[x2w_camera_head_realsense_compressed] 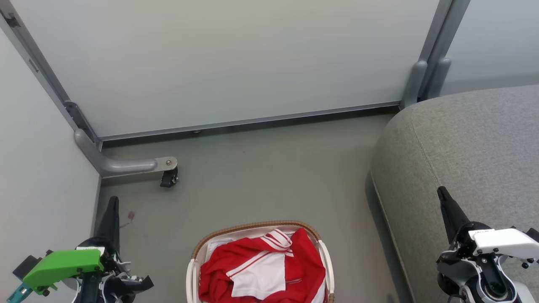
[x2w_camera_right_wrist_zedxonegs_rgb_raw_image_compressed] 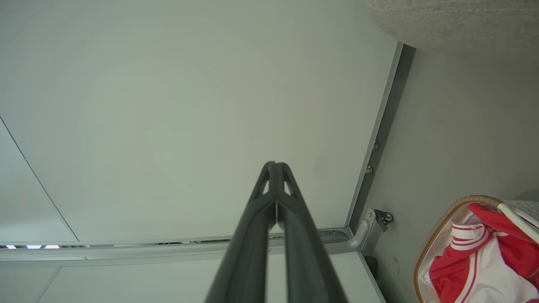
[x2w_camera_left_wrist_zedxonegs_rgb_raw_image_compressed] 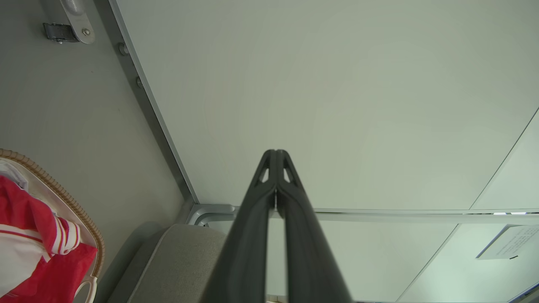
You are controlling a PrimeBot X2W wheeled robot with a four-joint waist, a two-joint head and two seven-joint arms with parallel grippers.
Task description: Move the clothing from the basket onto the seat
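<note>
Left pincer (x2w_camera_head_realsense_compressed: 113, 203) and right pincer (x2w_camera_head_realsense_compressed: 441, 192) closed, empty.

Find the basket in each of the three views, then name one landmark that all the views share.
Head view: basket at bottom centre, cut by the edge.
Left wrist view: basket at the lower left edge.
Right wrist view: basket in the lower right corner.
Shared landmark: the partition's castor foot.
</note>
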